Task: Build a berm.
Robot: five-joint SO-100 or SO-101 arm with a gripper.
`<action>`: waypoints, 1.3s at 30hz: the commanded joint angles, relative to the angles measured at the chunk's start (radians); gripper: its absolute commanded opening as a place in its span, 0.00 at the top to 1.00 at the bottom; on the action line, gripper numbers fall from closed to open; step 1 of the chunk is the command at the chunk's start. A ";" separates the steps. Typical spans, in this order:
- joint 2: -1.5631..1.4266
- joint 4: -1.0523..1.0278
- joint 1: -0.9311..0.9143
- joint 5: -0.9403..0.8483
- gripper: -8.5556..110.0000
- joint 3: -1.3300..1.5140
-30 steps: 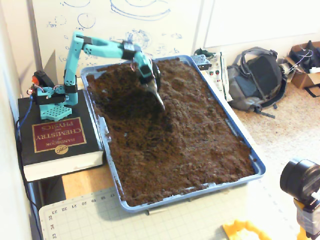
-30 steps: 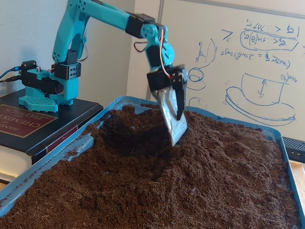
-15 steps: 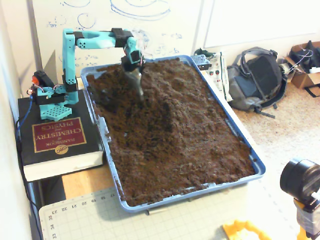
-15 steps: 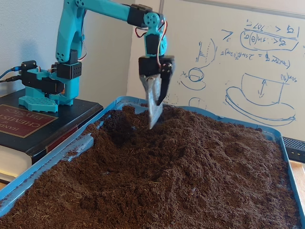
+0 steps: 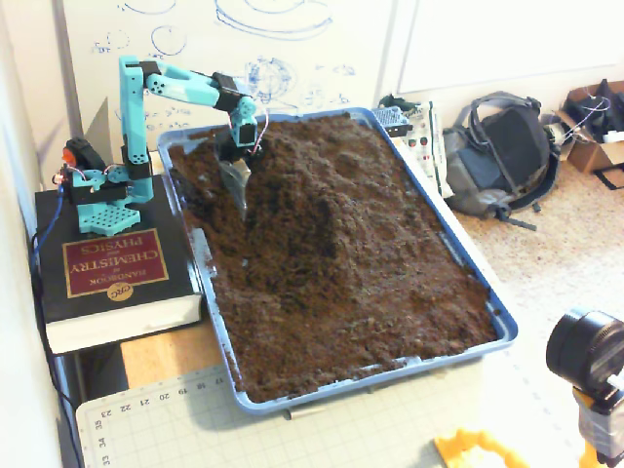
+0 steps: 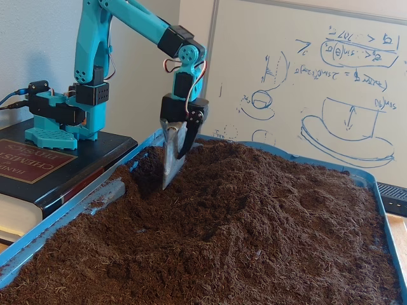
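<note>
A blue tray [image 5: 499, 336] holds dark brown crumbly soil. The berm [image 5: 343, 200] is a raised ridge of soil that runs from the back of the tray toward its middle; it also shows in the other fixed view [image 6: 254, 190]. My teal arm reaches over the tray's back left corner. My gripper [image 5: 239, 195] points straight down, left of the berm, and its tip touches the soil [image 6: 174, 166]. Its silver blade-like finger [image 6: 170, 149] and black finger sit closed together with nothing held between them. A dug hollow lies beside the tip.
A strip of bare tray floor [image 5: 201, 255] shows along the left wall [image 6: 108, 192]. The arm's base stands on a thick black book [image 5: 107, 273]. A backpack [image 5: 497, 156] lies on the floor to the right. A camera [image 5: 588, 353] stands at the front right, and a cutting mat [image 5: 292, 429] lies in front.
</note>
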State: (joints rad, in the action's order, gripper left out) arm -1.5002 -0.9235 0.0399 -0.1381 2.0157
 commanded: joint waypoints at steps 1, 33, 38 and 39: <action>0.043 0.166 -0.043 0.003 0.92 -0.008; 0.316 0.434 -0.077 -0.091 0.93 -0.382; 0.287 0.433 -0.071 -0.091 0.93 -0.419; 0.272 0.433 -0.071 -0.089 0.93 -0.420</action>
State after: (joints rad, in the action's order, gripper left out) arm -1.1658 -0.5829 -0.0261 -0.2255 1.8530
